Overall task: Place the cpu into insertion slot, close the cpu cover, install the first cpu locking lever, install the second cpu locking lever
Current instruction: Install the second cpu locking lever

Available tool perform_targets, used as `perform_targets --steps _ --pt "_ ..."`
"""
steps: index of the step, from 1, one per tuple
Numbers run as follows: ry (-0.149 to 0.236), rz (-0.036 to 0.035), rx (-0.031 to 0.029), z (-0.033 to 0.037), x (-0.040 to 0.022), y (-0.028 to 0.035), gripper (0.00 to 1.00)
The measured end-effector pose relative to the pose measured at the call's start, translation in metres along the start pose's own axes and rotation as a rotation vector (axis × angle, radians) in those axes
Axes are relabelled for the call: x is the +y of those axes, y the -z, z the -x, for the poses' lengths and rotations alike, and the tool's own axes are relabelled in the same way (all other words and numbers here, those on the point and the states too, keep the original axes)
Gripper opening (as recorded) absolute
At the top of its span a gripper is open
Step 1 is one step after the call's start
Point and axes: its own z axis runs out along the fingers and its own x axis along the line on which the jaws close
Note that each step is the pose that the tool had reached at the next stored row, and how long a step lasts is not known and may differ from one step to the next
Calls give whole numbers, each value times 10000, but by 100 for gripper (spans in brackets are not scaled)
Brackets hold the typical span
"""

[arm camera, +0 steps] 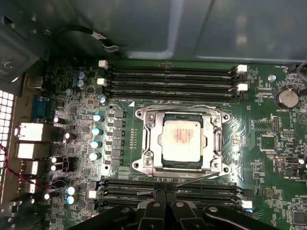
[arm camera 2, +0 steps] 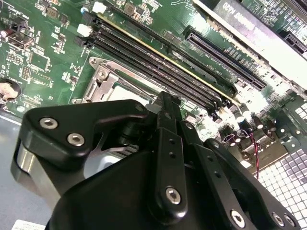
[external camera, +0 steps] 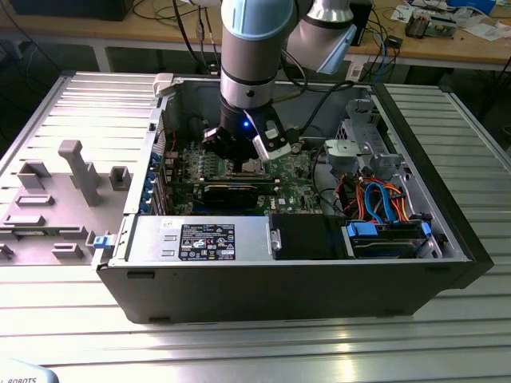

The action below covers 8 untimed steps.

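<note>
In the first wrist view the cpu, with its dull silver top, lies flat in the insertion slot on the green board. The silver cpu cover lies down around it as a frame. One thin wire lever runs along the socket's far edge. A second lever slants across the near edge, close to my fingertips. My gripper hangs just beside the socket with its black fingers pressed together and nothing between them. The second wrist view has the gripper over the socket's corner. In the exterior view the gripper is low inside the open computer case.
Long black memory slots flank the socket on both sides. A black graphics card lies in front of the gripper. The power supply and a drive cage with blue cables fill the case's front. A grey fixture plate sits at the exterior view's left.
</note>
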Motion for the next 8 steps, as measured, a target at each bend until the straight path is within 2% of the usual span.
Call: perform_targets --steps 1,3,4,5,6,8 --pt "-1 15 10 0 -7 -5 11" --pt "0 90 28 -4 -25 -15 11" --pt "1 153 40 -8 -34 -18 11" --pt "2 185 44 -10 -39 -19 11" --pt "3 261 54 -14 -52 -22 11" --pt "5 364 66 -21 -71 -25 11"
